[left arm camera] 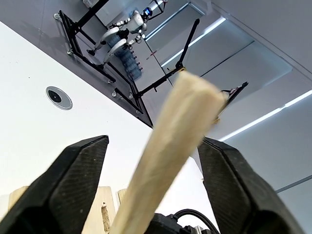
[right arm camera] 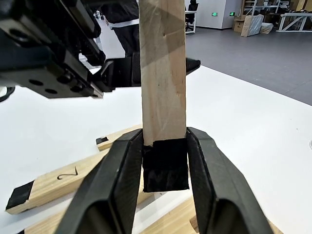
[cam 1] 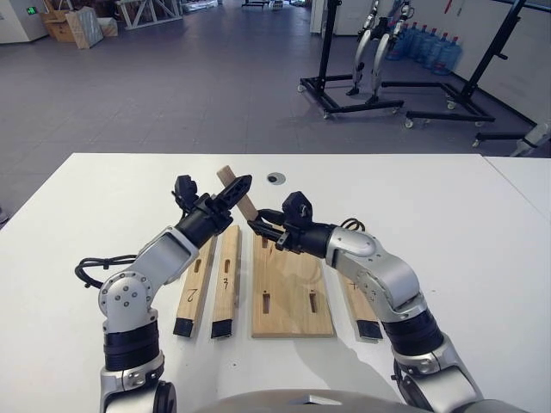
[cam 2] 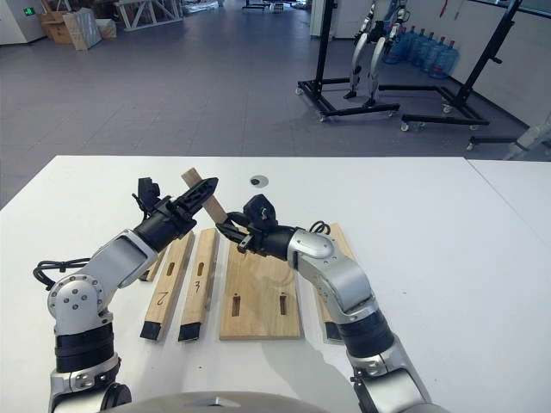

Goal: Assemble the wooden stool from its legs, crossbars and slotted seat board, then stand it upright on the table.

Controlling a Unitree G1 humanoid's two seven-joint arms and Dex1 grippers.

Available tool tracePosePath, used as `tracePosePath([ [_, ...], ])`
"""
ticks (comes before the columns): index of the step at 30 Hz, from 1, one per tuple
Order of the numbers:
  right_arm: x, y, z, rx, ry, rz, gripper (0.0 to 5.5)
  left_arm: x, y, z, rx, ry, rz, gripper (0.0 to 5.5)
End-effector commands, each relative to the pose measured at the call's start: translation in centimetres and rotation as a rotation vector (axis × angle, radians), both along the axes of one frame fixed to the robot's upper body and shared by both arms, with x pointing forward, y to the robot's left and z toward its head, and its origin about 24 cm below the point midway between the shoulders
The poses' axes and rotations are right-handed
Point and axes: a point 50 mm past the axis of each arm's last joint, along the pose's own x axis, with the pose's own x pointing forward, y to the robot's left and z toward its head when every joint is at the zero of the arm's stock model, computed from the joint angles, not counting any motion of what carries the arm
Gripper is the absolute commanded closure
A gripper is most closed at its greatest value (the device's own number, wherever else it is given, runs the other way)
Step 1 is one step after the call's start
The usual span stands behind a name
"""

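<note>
A wooden leg (cam 1: 230,181) with a black end cap stands tilted above the table, over the far edge of the slotted seat board (cam 1: 293,297). My right gripper (cam 1: 263,226) is shut on its capped lower end (right arm camera: 165,168). My left gripper (cam 1: 234,194) is open, its two fingers (left arm camera: 73,185) straddling the leg's upper part (left arm camera: 181,127) with a gap on each side. Two more legs (cam 1: 196,288) (cam 1: 226,280) lie flat left of the board. Another leg (cam 1: 362,303) lies to its right, partly under my right arm.
The white table (cam 1: 482,258) has a round cable hole (cam 1: 275,178) behind the parts. A black cable (cam 1: 90,268) loops beside my left arm. Black wheeled frames (cam 1: 362,95) stand on the floor far beyond the table.
</note>
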Motion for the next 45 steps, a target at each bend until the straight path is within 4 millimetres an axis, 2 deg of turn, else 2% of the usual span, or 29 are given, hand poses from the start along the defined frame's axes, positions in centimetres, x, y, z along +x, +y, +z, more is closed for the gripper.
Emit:
tracePosePath([
  [1, 0.0, 0.1, -0.3, -0.019, 0.009, 0.001, 4.2, 0.1, -0.3, 0.6, 0.036, -0.029, 0.003, 2.71],
  [16, 0.2, 0.4, 0.5, 0.018, 0.007, -0.002, 4.2, -0.6, -0.4, -0.3, 0.151, -0.037, -0.012, 4.95],
  [19, -0.1, 0.6, 0.5, 0.007, 0.001, 0.012, 4.2, -0.5, -0.2, -0.2, 0.146, -0.041, 0.0, 5.1],
  [27, -0.2, 0.5, 0.7, -0.026, -0.024, 0.015, 4.2, -0.5, 0.1, -0.5, 0.121, -0.02, 0.028, 5.11],
  [28, -0.2, 0.6, 0.6, -0.03, -0.016, 0.015, 3.83, -0.5, 0.2, -0.5, 0.118, -0.017, 0.035, 5.11],
  [35, -0.7, 0.4, 0.3, -0.024, 0.052, 0.034, 2.72, -0.3, 0.9, -0.5, 0.118, -0.003, 0.076, 5.11],
  [38, -0.4, -0.7, 0.4, -0.05, 0.057, 0.003, 2.16, -0.2, 1.6, -0.4, 0.14, -0.008, 0.101, 5.11],
  [40, 0.3, -2.8, 1.5, -0.016, 0.069, -0.042, 1.85, -0.8, 3.2, -0.2, 0.224, -0.021, 0.155, 5.11],
  [42, 0.8, -5.1, 2.5, 0.007, 0.072, -0.077, 1.5, -2.1, 5.3, 0.3, 0.384, -0.049, 0.24, 5.11],
  [45, 1.0, -8.3, 2.6, 0.022, 0.095, -0.187, 1.04, -4.2, 7.4, 0.3, 0.719, -0.087, 0.31, 5.11],
])
